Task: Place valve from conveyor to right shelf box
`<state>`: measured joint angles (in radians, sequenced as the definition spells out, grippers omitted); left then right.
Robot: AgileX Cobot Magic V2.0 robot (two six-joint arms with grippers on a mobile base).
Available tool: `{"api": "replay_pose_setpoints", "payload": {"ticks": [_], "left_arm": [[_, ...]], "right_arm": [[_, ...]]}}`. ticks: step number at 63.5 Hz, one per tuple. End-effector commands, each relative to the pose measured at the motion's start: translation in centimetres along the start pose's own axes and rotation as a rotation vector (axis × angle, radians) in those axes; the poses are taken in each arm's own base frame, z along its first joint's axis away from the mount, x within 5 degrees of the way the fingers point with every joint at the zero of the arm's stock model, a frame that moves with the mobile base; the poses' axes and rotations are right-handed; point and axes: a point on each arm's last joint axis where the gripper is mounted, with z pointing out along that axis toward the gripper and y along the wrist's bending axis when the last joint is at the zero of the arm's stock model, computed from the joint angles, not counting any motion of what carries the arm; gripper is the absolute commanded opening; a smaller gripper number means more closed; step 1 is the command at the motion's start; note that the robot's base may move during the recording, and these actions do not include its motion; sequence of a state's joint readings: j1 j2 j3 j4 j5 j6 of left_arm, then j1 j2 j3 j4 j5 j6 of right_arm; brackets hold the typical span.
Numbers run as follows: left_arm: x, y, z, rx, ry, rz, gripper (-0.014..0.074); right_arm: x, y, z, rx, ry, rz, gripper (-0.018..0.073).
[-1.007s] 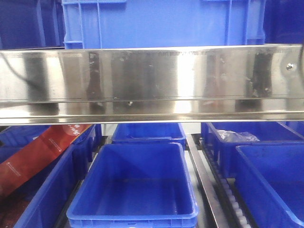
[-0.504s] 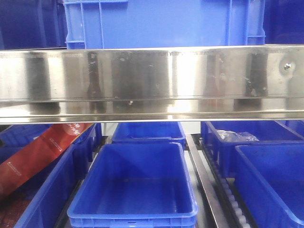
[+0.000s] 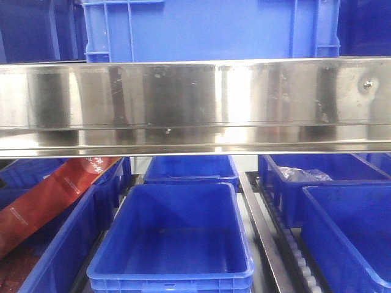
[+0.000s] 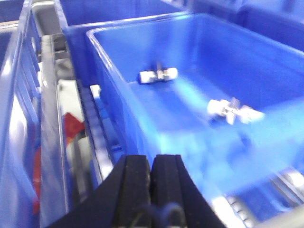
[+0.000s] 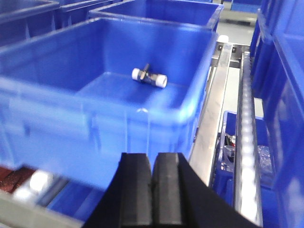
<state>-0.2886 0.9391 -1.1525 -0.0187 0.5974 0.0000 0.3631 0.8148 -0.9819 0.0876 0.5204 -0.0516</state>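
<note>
Two sets of my black padded jaws are in view, both pressed together with nothing between them. Largest before me, in the front view, is the broad polished steel shelf beam point(image 3: 195, 107) running across the whole width, with a tall blue plastic crate point(image 3: 208, 30) standing on the level above it. Below the beam sits an empty rectangular blue plastic bin point(image 3: 174, 235), another blue bin point(image 3: 192, 168) behind it, and further blue bins to the right point(image 3: 348, 226). A red printed carton point(image 3: 52, 198) leans tilted in the bins at the left.

My left gripper point(image 4: 151, 178) hangs near the front corner of a deep blue shelf box point(image 4: 123, 95). Two small white-and-metal valves lie on its floor, one toward the back point(image 4: 158, 75) and one nearer the right point(image 4: 232, 110), well apart; the view is blurred.

My right gripper point(image 5: 153, 183) hovers in front of another blue box point(image 5: 61, 109), whose floor holds a single small white-ended valve point(image 5: 149, 78) toward the rear. A steel roller rail point(image 5: 247, 137) runs beside that box on its right.
</note>
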Motion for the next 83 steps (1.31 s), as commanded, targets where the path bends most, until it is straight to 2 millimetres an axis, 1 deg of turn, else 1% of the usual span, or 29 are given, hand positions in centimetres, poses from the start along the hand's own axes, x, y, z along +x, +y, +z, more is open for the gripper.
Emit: {"api": "replay_pose_setpoints", "payload": {"ticks": [1,2,5,11,18,23,29,36,78,83], "left_arm": [[2.2,0.0,-1.9,0.002,-0.089,-0.014,-0.0111],[2.6,0.0,-2.4,0.002,-0.103,-0.014,-0.0111],[4.4,0.1,-2.7,0.001,-0.116,-0.014,-0.0111],[7.3,0.1,-3.8,-0.001,-0.177,-0.015,-0.0111],[10.4,0.2,-4.2,-0.003,-0.226,-0.016,-0.0111],[12.2,0.2,-4.1,-0.004,-0.249,-0.016,-0.0111],[13.7,0.3,-3.8,-0.005,-0.254,-0.018,-0.0111],[14.2,0.3,-3.7,-0.006,-0.243,-0.018,-0.0111],[14.1,0.3,-3.7,-0.006,-0.257,-0.018,-0.0111],[14.2,0.4,-4.2,-0.024,-0.265,0.014,-0.0111]], "right_arm": [[2.2,-0.2,-1.2,0.015,-0.068,-0.017,-0.0162],[2.8,-0.2,-1.4,0.016,-0.071,-0.016,-0.0162],[4.2,-0.2,-1.6,0.021,-0.070,-0.024,-0.0162],[6.7,-0.4,-2.2,0.030,-0.084,-0.039,-0.0162],[9.2,-0.4,-2.2,0.034,-0.092,-0.044,-0.0162],[10.5,-0.5,-2.0,0.036,-0.088,-0.043,-0.0162],[11.3,-0.5,-1.7,0.036,-0.079,-0.043,-0.0162],[11.3,-0.5,-1.7,0.037,-0.084,-0.043,-0.0162],[11.3,-0.5,-1.7,0.037,-0.091,-0.043,-0.0162],[11.3,-0.5,-1.7,0.037,-0.091,-0.043,-0.0162]]}}
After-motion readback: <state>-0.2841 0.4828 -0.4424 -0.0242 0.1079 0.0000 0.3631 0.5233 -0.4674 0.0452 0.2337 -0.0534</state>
